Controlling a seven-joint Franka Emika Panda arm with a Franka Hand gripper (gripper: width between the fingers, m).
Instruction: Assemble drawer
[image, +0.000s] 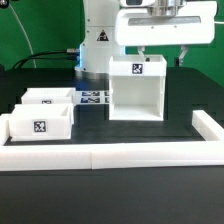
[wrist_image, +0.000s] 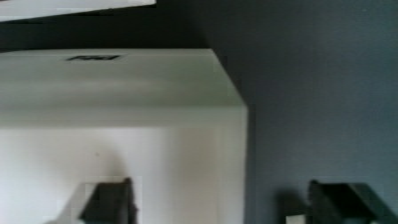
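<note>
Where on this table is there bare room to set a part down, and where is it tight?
Bare table lies between the box shell and the border wall, both in front of the shell and on the exterior view's right of it. The exterior view's left is crowded: front tray, back tray, and marker board beside them.

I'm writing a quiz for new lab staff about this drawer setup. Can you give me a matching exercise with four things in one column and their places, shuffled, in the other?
Things:
1. box shell
2. trays
3. marker board
4. border wall

Places:
A. lying flat between the trays and the shell
B. along the near edge, turning at the exterior view's right
C. upright below the open gripper
D. together at the exterior view's left

Pairs: 1-C, 2-D, 3-A, 4-B.
</note>
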